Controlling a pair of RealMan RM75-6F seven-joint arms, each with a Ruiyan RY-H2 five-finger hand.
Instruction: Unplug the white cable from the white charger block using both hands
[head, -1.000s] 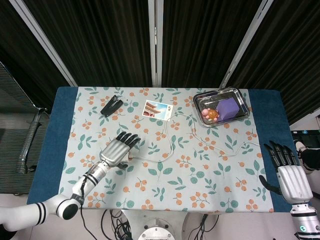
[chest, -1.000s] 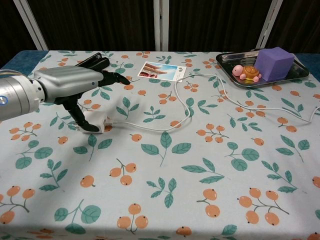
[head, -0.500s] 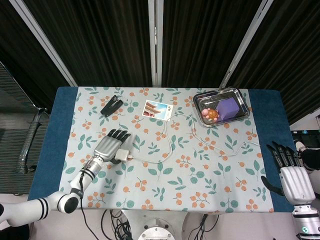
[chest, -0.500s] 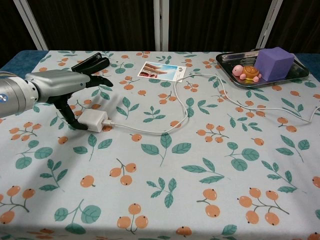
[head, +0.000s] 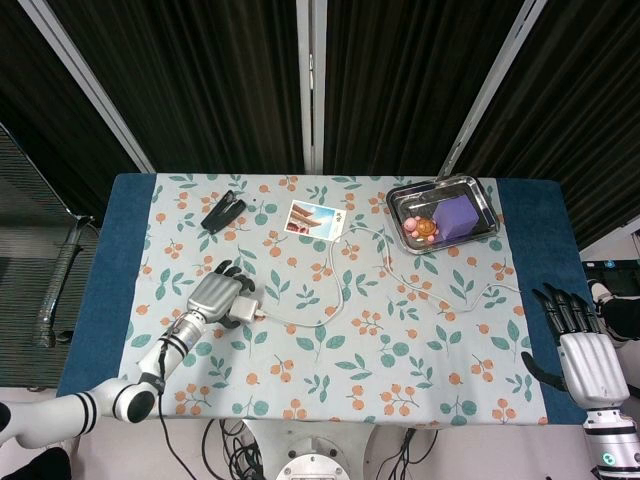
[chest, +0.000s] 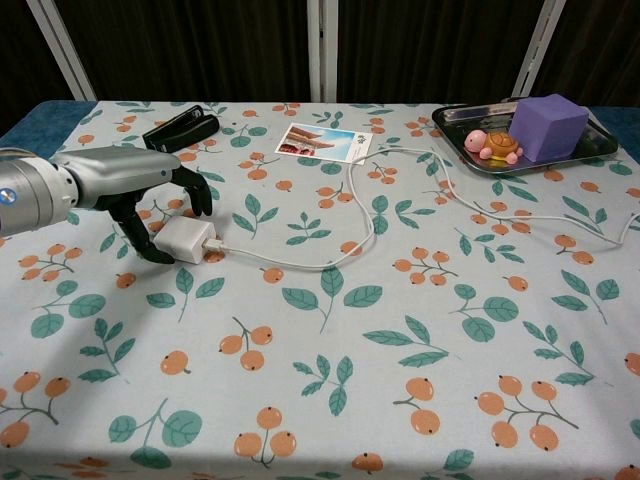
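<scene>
The white charger block (chest: 185, 241) is a small rounded cube lying left of centre on the tablecloth (chest: 330, 380), a pale fabric printed with green leaves and orange berries. The white cable (chest: 330, 245) is plugged into its right face and runs in a thin, glossy line toward the middle of the frame, loops up near the photo card (chest: 322, 141), then wanders off to the right edge.

The left hand (chest: 150, 185), silver-backed with black fingers, sits at the left side of the chest view, its fingers curled down around the block's upper and left sides; the thumb touches the block's left face, but whether the grasp is firm cannot be told. The right hand (head: 578, 350) shows only in the head view's lower right corner, empty, fingers spread, past the cloth's edge above the blue table (head: 120, 260).

Upper right, a shiny metal tray (chest: 455, 122) holds a matte purple block (chest: 545, 125) and a pink-and-orange toy turtle (chest: 490, 143). A black stapler (chest: 180, 128) lies upper left
</scene>
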